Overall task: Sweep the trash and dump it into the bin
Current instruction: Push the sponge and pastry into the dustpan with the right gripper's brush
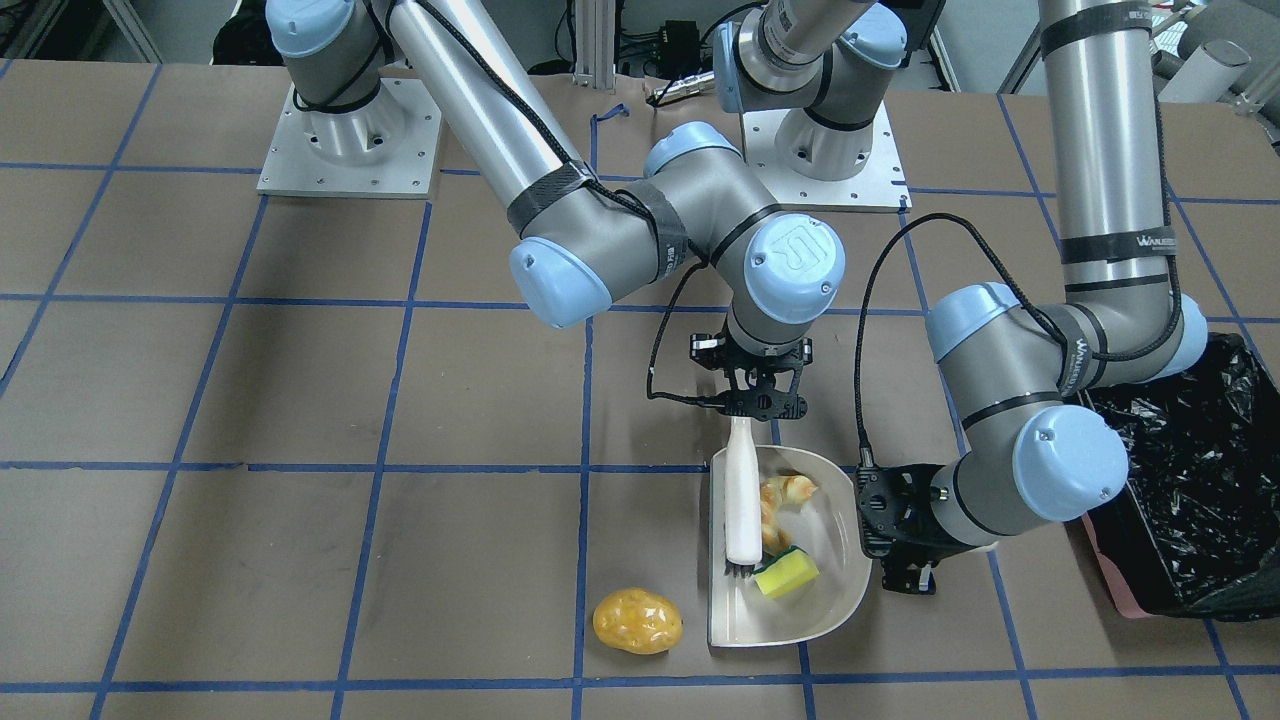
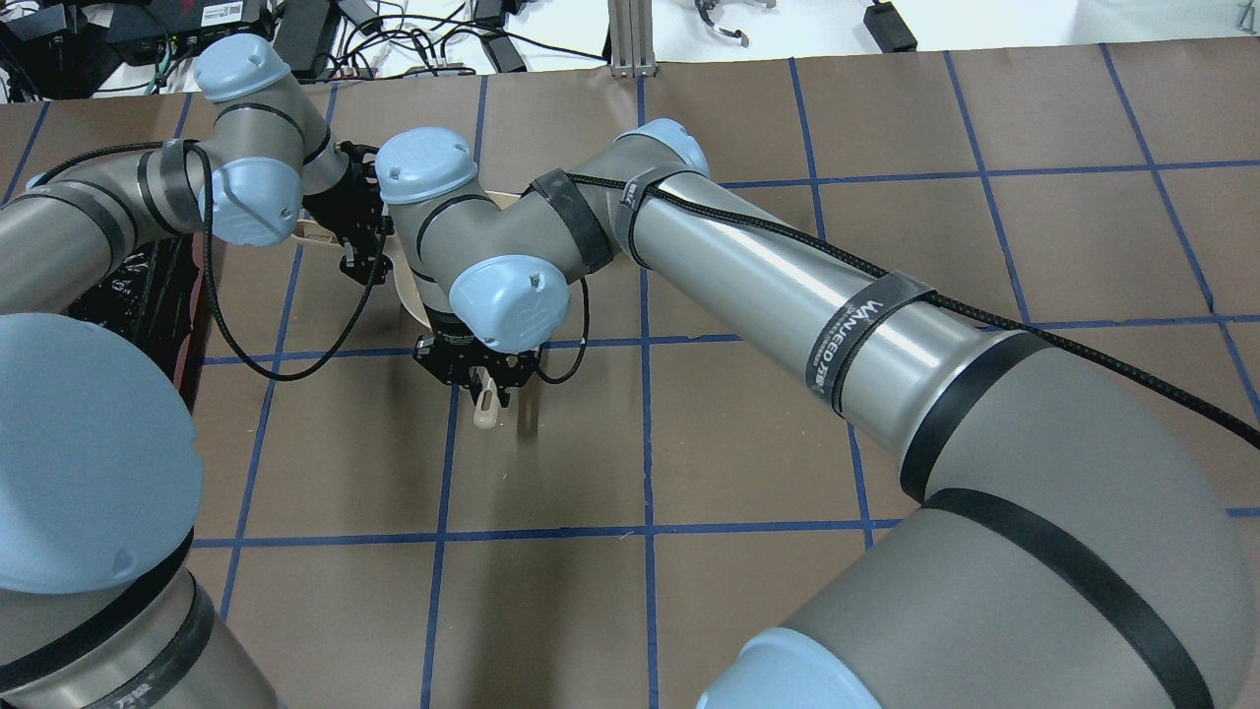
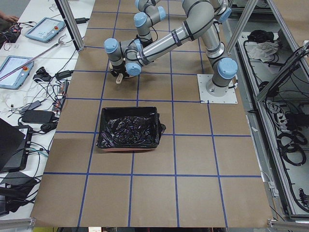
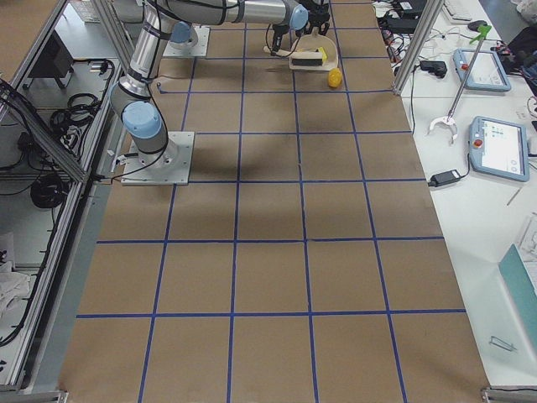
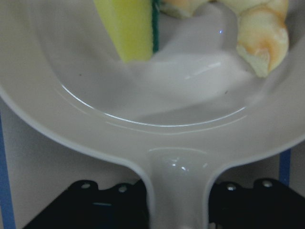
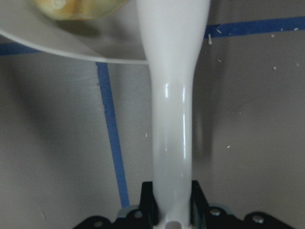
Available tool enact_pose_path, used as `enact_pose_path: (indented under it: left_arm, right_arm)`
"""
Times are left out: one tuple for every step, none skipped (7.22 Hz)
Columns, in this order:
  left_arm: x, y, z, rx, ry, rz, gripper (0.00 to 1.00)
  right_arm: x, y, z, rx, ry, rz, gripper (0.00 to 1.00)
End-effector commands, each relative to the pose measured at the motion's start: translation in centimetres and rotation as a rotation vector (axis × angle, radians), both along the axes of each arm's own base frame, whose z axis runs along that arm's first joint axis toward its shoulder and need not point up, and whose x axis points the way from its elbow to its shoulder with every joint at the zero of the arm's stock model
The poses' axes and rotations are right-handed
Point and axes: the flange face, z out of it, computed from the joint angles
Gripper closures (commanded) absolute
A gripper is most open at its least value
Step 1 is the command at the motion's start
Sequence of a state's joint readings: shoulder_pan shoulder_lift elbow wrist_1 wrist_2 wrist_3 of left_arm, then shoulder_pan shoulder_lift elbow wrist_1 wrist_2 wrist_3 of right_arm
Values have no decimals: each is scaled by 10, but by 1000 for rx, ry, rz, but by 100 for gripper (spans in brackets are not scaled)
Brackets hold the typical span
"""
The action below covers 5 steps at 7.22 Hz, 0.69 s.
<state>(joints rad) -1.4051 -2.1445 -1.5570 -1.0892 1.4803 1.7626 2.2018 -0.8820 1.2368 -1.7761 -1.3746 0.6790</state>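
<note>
The beige dustpan (image 1: 800,610) lies on the table. It holds the golden croissant (image 1: 787,493) and the yellow sponge with a green side (image 1: 787,573). My left gripper (image 1: 882,525) is shut on the dustpan handle (image 5: 176,191). My right gripper (image 1: 765,405) is shut on a white brush (image 1: 743,500), whose bristles rest inside the pan beside the sponge. The glossy yellow-brown potato (image 1: 637,621) sits on the table just outside the pan's open edge. The pink bin with a black bag (image 1: 1200,480) stands beyond my left arm.
The table is brown paper with a blue tape grid. Both arm bases (image 1: 350,140) are at the robot's side. The bin (image 3: 129,128) stands about one grid square from the dustpan. Tablets and cables lie off the table's edges.
</note>
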Motion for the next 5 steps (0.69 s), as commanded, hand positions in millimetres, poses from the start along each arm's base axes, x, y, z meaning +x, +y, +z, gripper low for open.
enact_pose_path:
  left_arm:
    - [0, 0, 0, 0, 0, 0, 100]
    - [0, 0, 0, 0, 0, 0, 100]
    - [0, 0, 0, 0, 0, 0, 100]
    - [0, 0, 0, 0, 0, 0, 100]
    - [0, 0, 0, 0, 0, 0, 100]
  right_arm:
    - [17, 10, 10, -2, -33, 15, 98]
    - [26, 18, 9, 3, -46, 27, 98]
    - [36, 24, 7, 43, -110, 27, 98]
    - [36, 25, 9, 35, -104, 34, 98]
    - [36, 25, 11, 39, -114, 34, 98]
